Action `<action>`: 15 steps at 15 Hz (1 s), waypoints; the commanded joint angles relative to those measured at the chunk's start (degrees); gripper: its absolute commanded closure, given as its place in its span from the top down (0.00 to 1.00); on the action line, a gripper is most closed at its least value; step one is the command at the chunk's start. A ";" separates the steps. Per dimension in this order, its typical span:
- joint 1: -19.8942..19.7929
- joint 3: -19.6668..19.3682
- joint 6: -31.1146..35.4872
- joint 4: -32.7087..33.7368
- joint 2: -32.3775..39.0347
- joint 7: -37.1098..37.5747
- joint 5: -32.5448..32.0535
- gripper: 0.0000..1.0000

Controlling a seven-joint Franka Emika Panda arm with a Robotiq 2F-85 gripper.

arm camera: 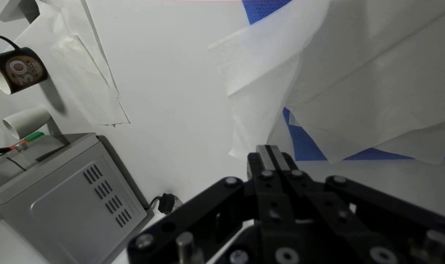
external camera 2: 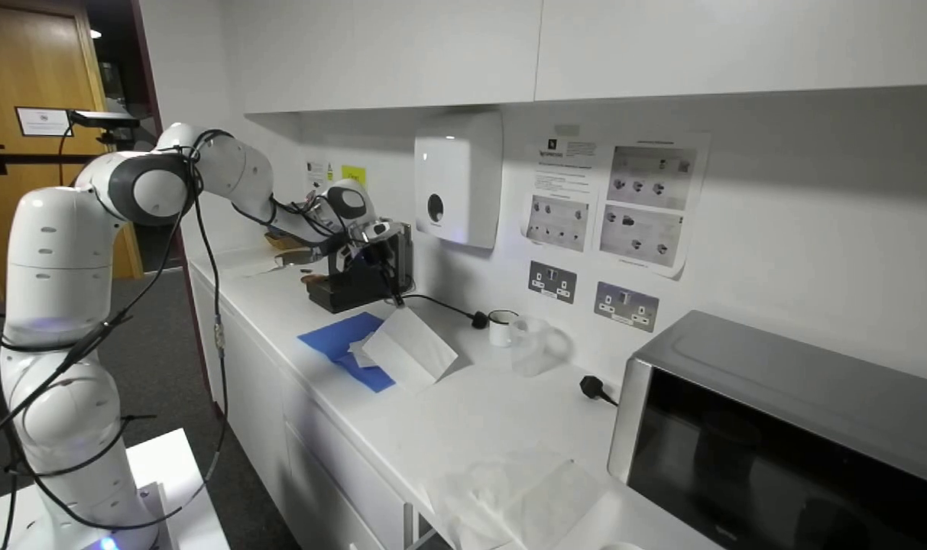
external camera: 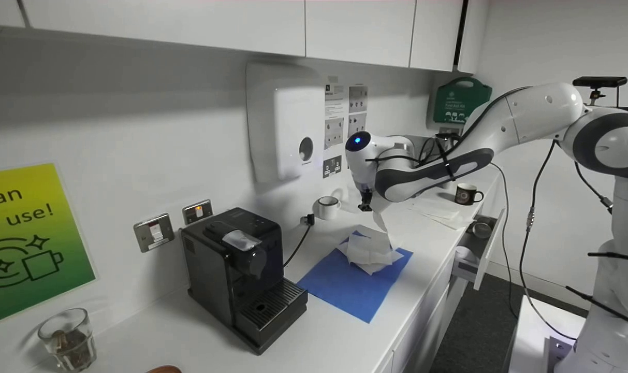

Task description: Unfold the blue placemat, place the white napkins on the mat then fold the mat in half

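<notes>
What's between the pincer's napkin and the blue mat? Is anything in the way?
Just other white napkins, covering part of the blue mat. Nothing else visible stands between it and the napkin held by the pincer.

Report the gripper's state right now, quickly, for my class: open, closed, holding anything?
Gripper: closed, holding a white napkin that hangs from its fingertips.

Grn case (external camera: 461, 105) reads "First Aid Kit", blk mug (arm camera: 24, 71) "30", poster (external camera: 31, 233) "…er use!"

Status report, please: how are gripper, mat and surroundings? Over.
Gripper shut on white napkin. Blue placemat lying flat, more napkins on top. Possible obstacle: black coffee machine close beside it.
</notes>
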 commanded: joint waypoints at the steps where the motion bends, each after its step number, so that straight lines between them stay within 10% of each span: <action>1: 1.26 1.32 -4.47 2.87 0.27 1.35 -2.50 0.00; 15: 7.76 4.57 -19.71 14.64 9.98 -0.34 -2.22 0.00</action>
